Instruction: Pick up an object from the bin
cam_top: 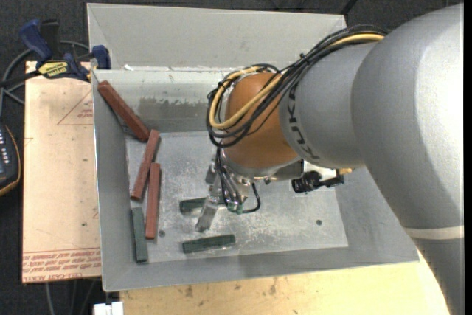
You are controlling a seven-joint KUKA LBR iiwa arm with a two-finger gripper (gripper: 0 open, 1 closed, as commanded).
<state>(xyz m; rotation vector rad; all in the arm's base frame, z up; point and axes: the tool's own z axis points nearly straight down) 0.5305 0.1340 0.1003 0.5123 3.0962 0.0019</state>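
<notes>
**Hand low in the bin beside a short green block**

The hand (pixel 206 217) hung low over the floor of the bin (pixel 324 232), its tip at or just above the metal. Whether it was open or closed could not be told, nor whether it gripped anything. Just beside it, on the view's left, perhaps touching, a short dark green block (pixel 192 206) lay flat. This was the likeliest thing to be picked. It looked stiff, light and flat-sided, not fragile. The safest hold would be across its narrow width at mid-length, though it might skid on the smooth metal if nudged.

Near the hand, below it in the view, lay a longer dark green bar (pixel 209 243). Well to the hand's left lay two red-brown sticks (pixel 153 201) and a dark green stick (pixel 139 236) by the wall. Farthest, up and left, a broader red-brown bar (pixel 122 111) lay in the corner.
</notes>
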